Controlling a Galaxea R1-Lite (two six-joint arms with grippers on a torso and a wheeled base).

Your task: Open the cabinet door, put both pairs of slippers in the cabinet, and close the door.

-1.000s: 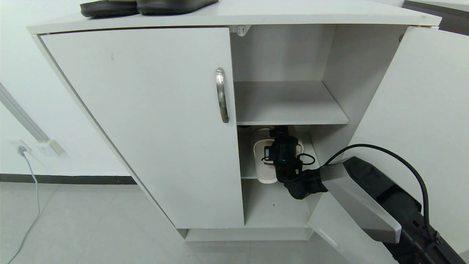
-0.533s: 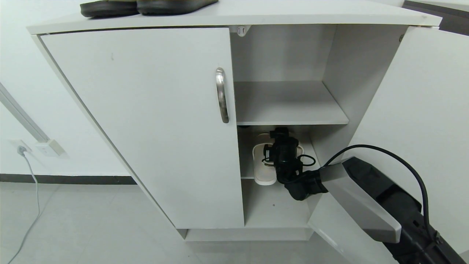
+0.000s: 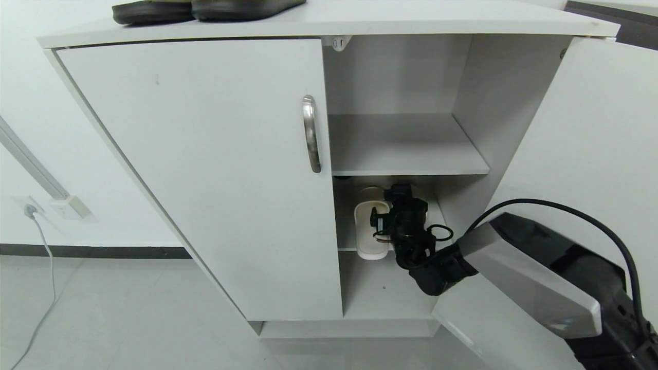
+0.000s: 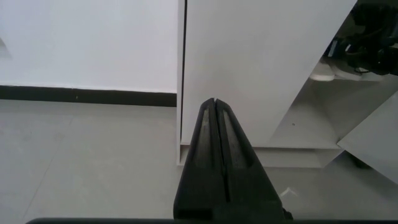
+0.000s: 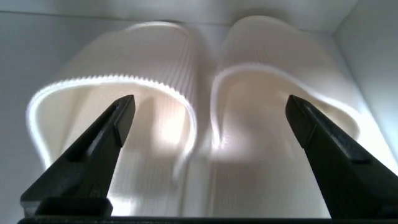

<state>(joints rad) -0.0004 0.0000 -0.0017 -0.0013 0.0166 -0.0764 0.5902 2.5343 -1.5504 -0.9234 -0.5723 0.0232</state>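
Observation:
A white cabinet (image 3: 195, 169) stands with its right door (image 3: 591, 169) swung open and its left door shut. A pair of white slippers (image 3: 368, 228) lies side by side on the middle shelf (image 3: 347, 241). My right gripper (image 3: 393, 198) is inside that shelf space, open, with the white slippers (image 5: 205, 137) just beyond its spread fingers (image 5: 93, 155) and nothing held. A pair of black slippers (image 3: 205, 7) rests on the cabinet top. My left gripper (image 4: 215, 106) is shut and empty, low in front of the cabinet's closed left door.
The upper shelf (image 3: 406, 146) and the bottom compartment (image 3: 385, 293) hold nothing. A metal handle (image 3: 310, 133) runs down the left door's edge. A wall socket with a cable (image 3: 32, 210) sits at the left above the grey tiled floor.
My right gripper has opened and let go of the white slippers, leaving them on the middle shelf. The right arm has shifted right.

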